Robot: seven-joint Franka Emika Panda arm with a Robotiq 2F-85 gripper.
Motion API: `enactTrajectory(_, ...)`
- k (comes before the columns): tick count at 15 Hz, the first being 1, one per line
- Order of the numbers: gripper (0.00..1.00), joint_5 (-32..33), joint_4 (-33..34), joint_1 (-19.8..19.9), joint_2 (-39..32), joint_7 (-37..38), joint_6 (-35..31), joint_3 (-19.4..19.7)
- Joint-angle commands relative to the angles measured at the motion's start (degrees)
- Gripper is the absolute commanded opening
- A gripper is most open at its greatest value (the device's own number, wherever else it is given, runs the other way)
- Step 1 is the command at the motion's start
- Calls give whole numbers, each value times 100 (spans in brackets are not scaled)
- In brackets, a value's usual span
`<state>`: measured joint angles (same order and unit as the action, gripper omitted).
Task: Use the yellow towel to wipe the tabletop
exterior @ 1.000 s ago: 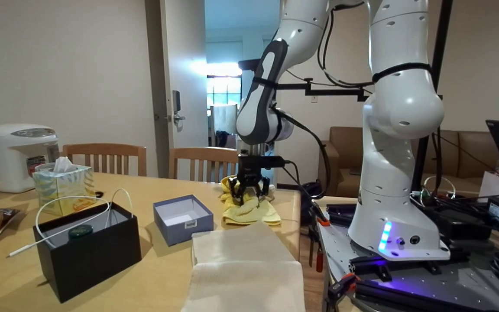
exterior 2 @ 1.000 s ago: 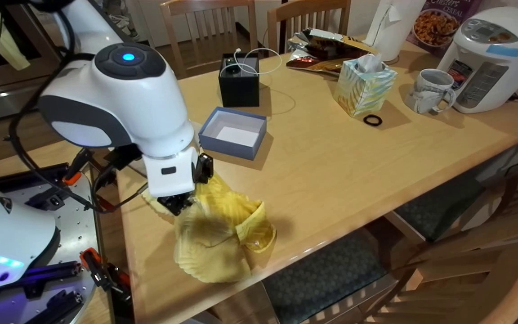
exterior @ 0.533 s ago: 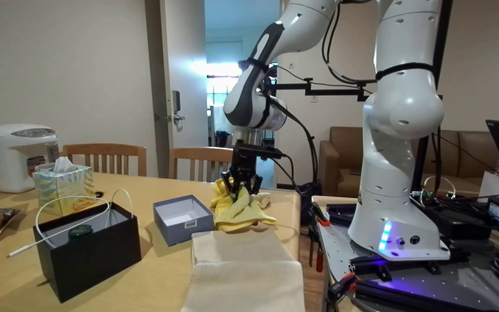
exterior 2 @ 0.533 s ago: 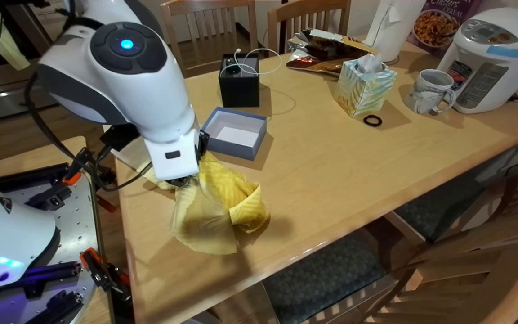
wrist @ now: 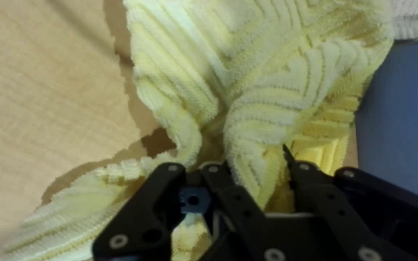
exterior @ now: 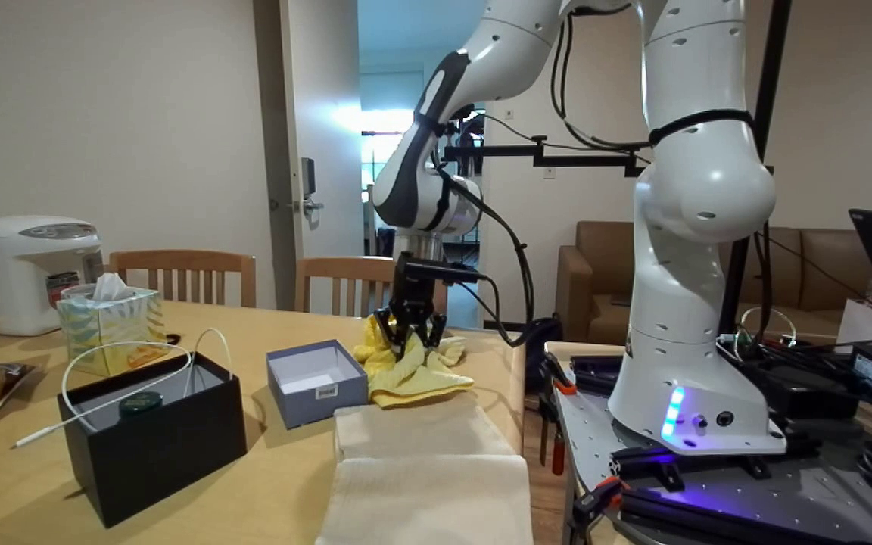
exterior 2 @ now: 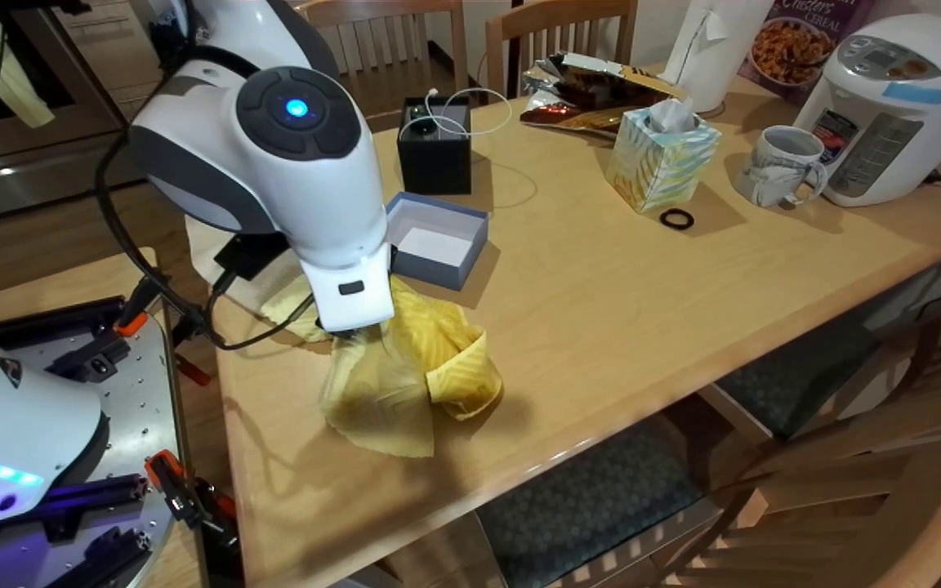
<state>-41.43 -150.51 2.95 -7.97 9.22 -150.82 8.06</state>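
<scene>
Totals 1 gripper (wrist: pixel 256 166), 1 yel. towel (exterior 2: pixel 438 339), 2 open-top bxs (exterior 2: pixel 435 173) (exterior 2: pixel 430 269), 1 tissue bx (exterior 2: pixel 654 167), 1 mug (exterior 2: pixel 773 175) & 1 blk ring (exterior 2: pixel 677 226).

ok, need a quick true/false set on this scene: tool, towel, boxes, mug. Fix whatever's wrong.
1. The tool grips the yellow towel. True.
2. The yellow towel is spread out flat. False: it is bunched up in folds.
3. The blue box and the black box are both open on top. True.
4. The mug and the tissue box both stand on the table. True.
5. The tissue box shows no tissue. False: a tissue sticks out of its top.
6. The black box is nearer the yellow towel than the blue box. False: the blue box is nearer.
</scene>
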Motion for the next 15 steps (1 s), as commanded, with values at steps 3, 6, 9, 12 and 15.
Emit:
enactTrajectory(3,9,916,351,171,-701,661,-788,202)
enactTrajectory(6,9,1651,424,254,-835,1344,-1258,583)
enactTrajectory(9,9,2216,516,161,-806,1864,-1174,1291)
enactTrajectory(12,9,2825,643,132,-455,2200,-510,1910)
enactTrajectory(15,9,2660,692,521,-108,1799,353,1517)
